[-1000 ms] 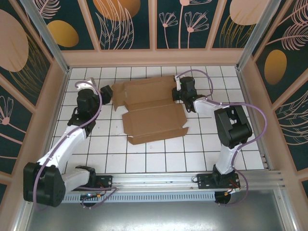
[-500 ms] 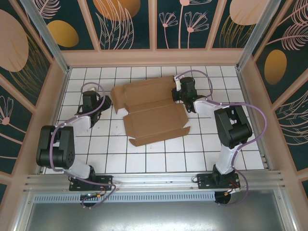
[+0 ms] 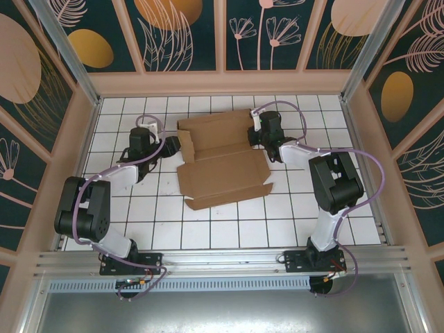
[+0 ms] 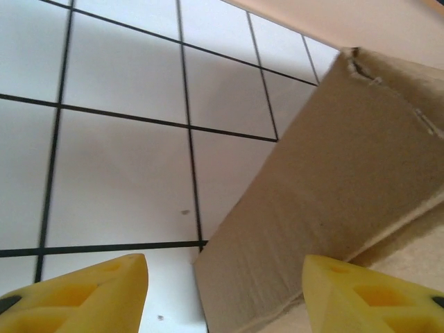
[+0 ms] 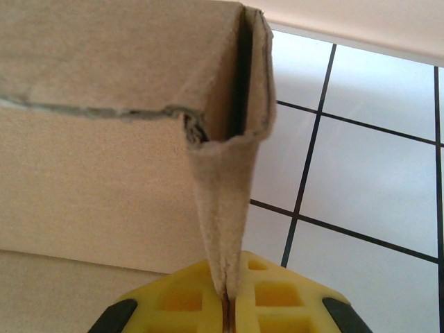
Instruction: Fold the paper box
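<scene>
The paper box (image 3: 222, 166) is a brown cardboard sheet lying mostly flat on the white tiles, mid-table toward the back. My left gripper (image 3: 173, 147) is at its left edge, where the left flap (image 3: 186, 142) stands raised. In the left wrist view this flap (image 4: 326, 180) slants up between the yellow fingertips (image 4: 83, 291), which stand wide apart; the left gripper (image 4: 225, 295) is open and not clamping it. My right gripper (image 3: 262, 136) is at the box's back right corner. In the right wrist view the right gripper (image 5: 225, 302) is shut on a doubled, upright cardboard flap (image 5: 225, 201).
Wooden walls (image 3: 83, 146) close in the tiled floor on the left, right and back. An aluminium rail (image 3: 229, 260) runs along the near edge by the arm bases. Bare tiles (image 3: 229, 229) lie between the box and the rail.
My left gripper has moved right, up to the box's left edge. The left flap, flat before, now stands raised. The right gripper has kept its hold in place.
</scene>
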`<state>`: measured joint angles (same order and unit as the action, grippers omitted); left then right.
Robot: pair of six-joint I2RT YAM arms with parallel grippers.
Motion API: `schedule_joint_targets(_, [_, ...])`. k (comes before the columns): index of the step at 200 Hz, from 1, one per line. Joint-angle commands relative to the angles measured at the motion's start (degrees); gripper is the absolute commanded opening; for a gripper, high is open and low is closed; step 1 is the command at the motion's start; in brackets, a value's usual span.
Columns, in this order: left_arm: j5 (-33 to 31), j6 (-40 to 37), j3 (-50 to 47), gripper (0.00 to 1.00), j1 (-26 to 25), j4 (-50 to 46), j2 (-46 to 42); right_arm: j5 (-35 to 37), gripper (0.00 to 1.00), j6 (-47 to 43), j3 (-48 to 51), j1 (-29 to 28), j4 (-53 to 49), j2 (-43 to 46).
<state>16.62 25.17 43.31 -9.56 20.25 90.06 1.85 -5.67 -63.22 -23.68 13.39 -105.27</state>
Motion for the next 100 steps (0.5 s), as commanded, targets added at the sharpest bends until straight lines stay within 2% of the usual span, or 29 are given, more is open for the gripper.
schedule_joint_targets(1, [1.7,-2.1,1.2,0.61,-0.4,1.8,1.1,-0.7,0.09,-0.4,0.2,-0.6,-4.2,-1.5])
schedule_joint_targets(47, [2.8,-3.0,4.1,0.63,-1.5,0.7,3.5,0.9,0.09,-1.2,0.0,-1.7,-5.1,-1.2])
schedule_joint_targets(100, [3.9,-5.9,2.1,0.62,-3.2,1.0,1.7,2.9,0.09,-0.2,-1.1,-1.9,-6.1,-2.1])
